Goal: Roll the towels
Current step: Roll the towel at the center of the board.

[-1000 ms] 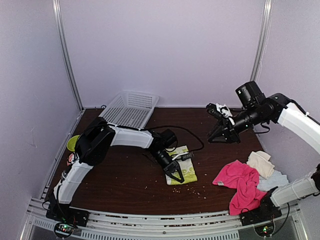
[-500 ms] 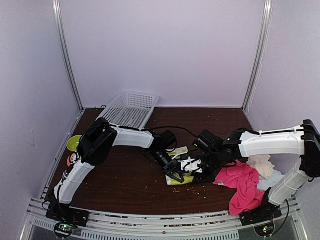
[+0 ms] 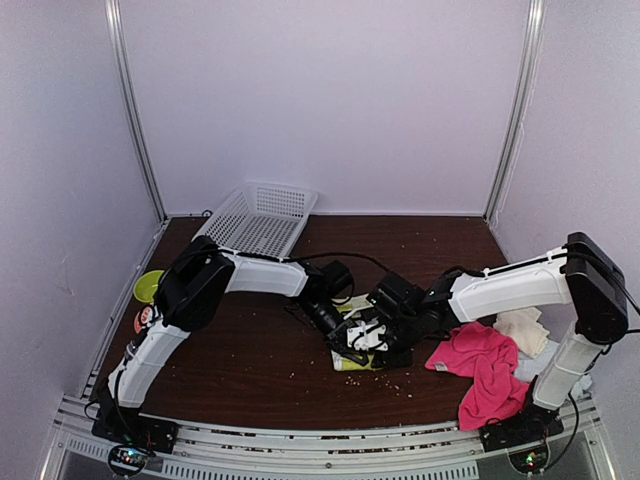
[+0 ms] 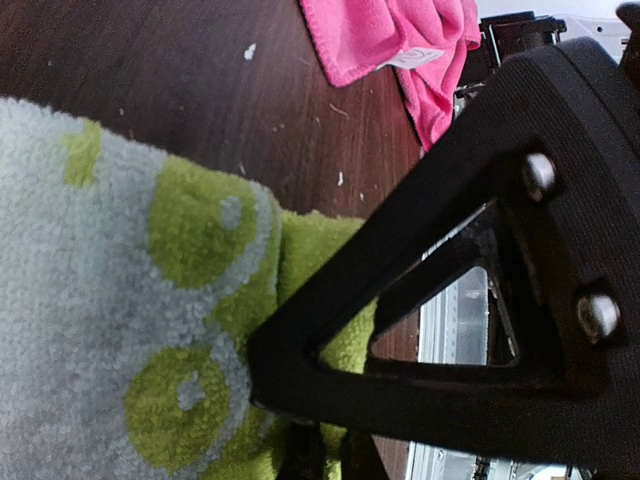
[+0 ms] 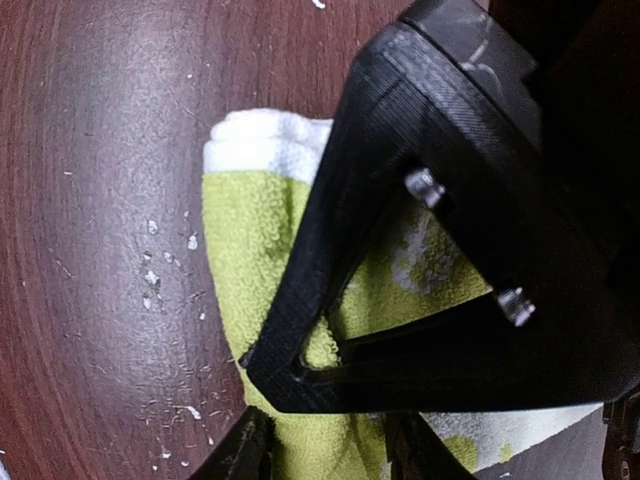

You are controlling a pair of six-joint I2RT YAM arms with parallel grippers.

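My right hand [image 3: 373, 336] has swung in from the far right onto the lime-yellow white-patterned cloth towel [image 5: 250, 250], mid dark wooden surface [image 3: 250, 365], jaws part-spread astride it. Left hand [image 3: 350, 346] stays pinched on its edge. Rolling looks imminent

Mid-table [image 3: 250, 365]: patterned towel [image 3: 368, 357]. On its left part, left gripper [image 3: 346, 346]; just right of that, over same towel, right gripper [image 3: 374, 337]. Further right, near front-right corner: towel pile [image 3: 482, 365]. Behind, back left: basket [image 3: 262, 215].
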